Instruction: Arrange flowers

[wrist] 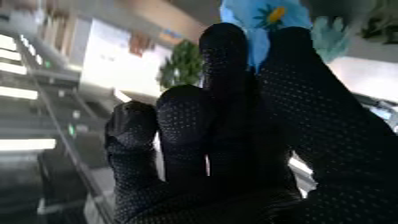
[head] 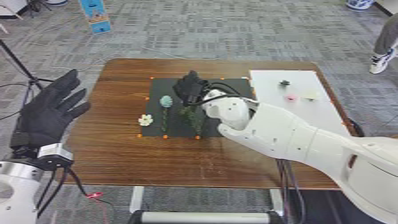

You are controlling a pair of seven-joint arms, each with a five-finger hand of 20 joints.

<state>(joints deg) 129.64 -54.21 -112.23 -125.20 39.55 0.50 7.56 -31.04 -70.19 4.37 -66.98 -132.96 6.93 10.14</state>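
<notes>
A light-blue flower with broad petals and an orange-yellow centre (wrist: 276, 15) is pinched between the thumb and a finger of my right hand (head: 188, 88), close to their tips. In the right wrist view my other fingers are curled beside that pinch. In the head view, this same hand is over the black rectangular mat (head: 153, 92), which lies on the brown wooden surface (head: 111, 155). My left hand (head: 53, 107) is spread wide, its thumb well apart from its straight fingers, near the left edge of the surface.

I count one flower in my pinch. On the mat I count one white flower with a yellowish centre (head: 146, 120), lying near the left edge, and one pale teal flower head (head: 166, 101) on a long green stem, to the right of the white one. Further right is green leafy foliage (head: 195, 117); I cannot tell how many stems make it up. On the white board (head: 284, 120) to the right of the mat I count three small pieces: one dark green (head: 284, 83), one pink (head: 291, 98) and one cream (head: 310, 94), set apart from each other.
</notes>
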